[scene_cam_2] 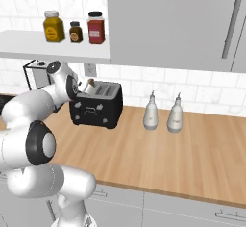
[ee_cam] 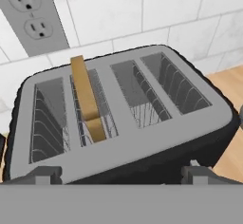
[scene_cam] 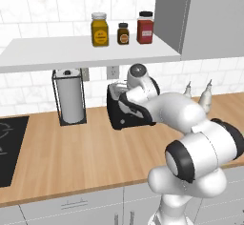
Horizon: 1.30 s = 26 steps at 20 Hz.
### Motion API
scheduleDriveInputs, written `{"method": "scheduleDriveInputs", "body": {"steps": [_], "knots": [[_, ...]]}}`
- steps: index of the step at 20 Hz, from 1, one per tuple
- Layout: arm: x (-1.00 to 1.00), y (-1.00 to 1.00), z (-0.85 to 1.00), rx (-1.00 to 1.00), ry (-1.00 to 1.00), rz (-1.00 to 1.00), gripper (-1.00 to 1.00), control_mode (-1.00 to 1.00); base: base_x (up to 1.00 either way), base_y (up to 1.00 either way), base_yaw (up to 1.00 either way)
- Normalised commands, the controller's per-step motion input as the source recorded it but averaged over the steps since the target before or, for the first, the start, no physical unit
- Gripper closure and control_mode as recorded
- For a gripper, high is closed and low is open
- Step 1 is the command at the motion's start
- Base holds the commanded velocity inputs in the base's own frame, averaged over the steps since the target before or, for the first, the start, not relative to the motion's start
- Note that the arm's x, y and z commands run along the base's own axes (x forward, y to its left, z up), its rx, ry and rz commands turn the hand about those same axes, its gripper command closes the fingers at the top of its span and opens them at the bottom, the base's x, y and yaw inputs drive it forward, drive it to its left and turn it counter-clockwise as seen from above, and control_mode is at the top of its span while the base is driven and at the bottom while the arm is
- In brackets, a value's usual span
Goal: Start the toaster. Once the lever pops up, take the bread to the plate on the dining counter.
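White-tiled kitchen wall w/ a wood counter [scene_cam_2: 158, 156] along it, grey cabinets below. Toaster [scene_cam_2: 96, 106] sits on the counter near the wall, black body, grey top w/ four slots, just under a wall outlet [ee_cam: 29, 14]. Bread [ee_cam: 88, 99] stands on edge in the second slot from the left in hand view, sticking up well above the top, other three slots bare wire. Gripper [ee_cam: 121, 175] hangs right over the toaster's near edge, fingers [ee_cam: 45, 174] spread as wide as they go, one at each side of the toaster top, nothing between them, not touching bread. Two white bottles [scene_cam_2: 163, 113] stand on the counter right of the toaster in right base view. Paper towel holder [scene_cam: 70, 97] left of it in left base view. Three jars [scene_cam: 123, 28] on the shelf above.
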Motion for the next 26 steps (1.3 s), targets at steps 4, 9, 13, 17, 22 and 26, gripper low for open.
{"method": "scheduleDriveInputs", "body": {"steps": [4,9,13,17,22,26], "knots": [[0.22,0.00,-0.13,0.00,0.00,0.03,-1.00,-1.00,0.00,0.00,0.00],[0.30,0.01,-0.09,0.00,0.00,0.04,-1.00,-1.00,0.00,0.00,0.00],[0.26,0.02,-0.04,0.00,-0.01,0.02,-1.00,-1.00,0.00,0.00,0.00],[0.16,0.07,-0.05,0.00,-0.02,0.01,-1.00,-1.00,0.00,0.00,0.00],[0.11,0.11,-0.06,0.00,-0.02,0.00,-1.00,-1.00,0.00,0.00,0.00],[0.18,0.05,-0.11,-0.01,-0.01,0.00,-1.00,-1.00,0.00,0.00,0.00]]}}
